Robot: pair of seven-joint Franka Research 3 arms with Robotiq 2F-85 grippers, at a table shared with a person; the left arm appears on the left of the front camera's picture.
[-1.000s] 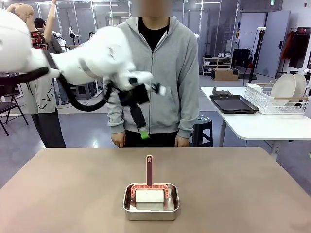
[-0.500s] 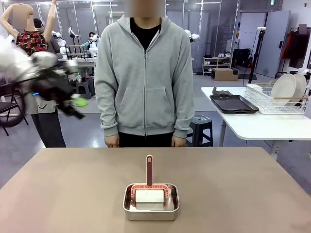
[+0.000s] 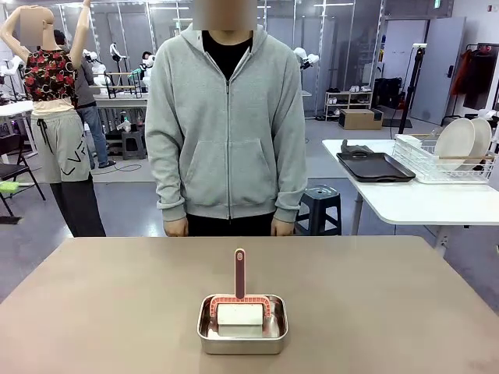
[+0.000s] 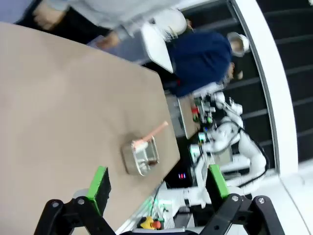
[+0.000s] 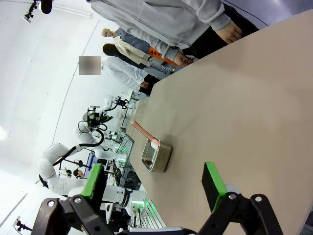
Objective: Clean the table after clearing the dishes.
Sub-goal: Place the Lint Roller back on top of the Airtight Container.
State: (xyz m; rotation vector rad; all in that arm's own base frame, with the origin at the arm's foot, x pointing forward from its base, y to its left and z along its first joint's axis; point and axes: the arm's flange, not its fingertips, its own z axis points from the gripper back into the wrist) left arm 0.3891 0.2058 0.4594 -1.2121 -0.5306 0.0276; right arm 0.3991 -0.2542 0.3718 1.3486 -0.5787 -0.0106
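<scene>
A large workroom is lying behind the table (image 3: 101, 304), whose plain brownish-taupe top is taking up the lower part of the front view. A person in a grey zipped hoodie (image 3: 226, 125) is standing at the far edge, arms hanging, both hands just above the table's rim.

Containers: a small steel rectangular pan (image 3: 242, 325) is sitting near the middle of the table toward the robot's side. Inside it a roller-type cleaning tool (image 3: 240, 312) is resting, its pale roll lying in the pan and its reddish handle sticking upright out of it. Nothing else is lying on the tabletop.

To the right, well apart, a smaller white table (image 3: 413, 204) is carrying a dark handled tray (image 3: 374, 167) and a wire rack (image 3: 444, 162); the dishes (image 3: 454, 142) are standing on edge in that rack (two round white plates, side by side).

View differences: the front view is giving the white table, tray and rack. The left wrist view is showing the left gripper (image 4: 155, 182) with its green-padded fingers spread wide and nothing between them, above the table, with the pan and its handle farther off near a table edge. The right wrist view is showing the right gripper (image 5: 157, 182) likewise spread and holding nothing, over the tabletop, pan and tool beyond it and the person's hand at the far edge.
</scene>
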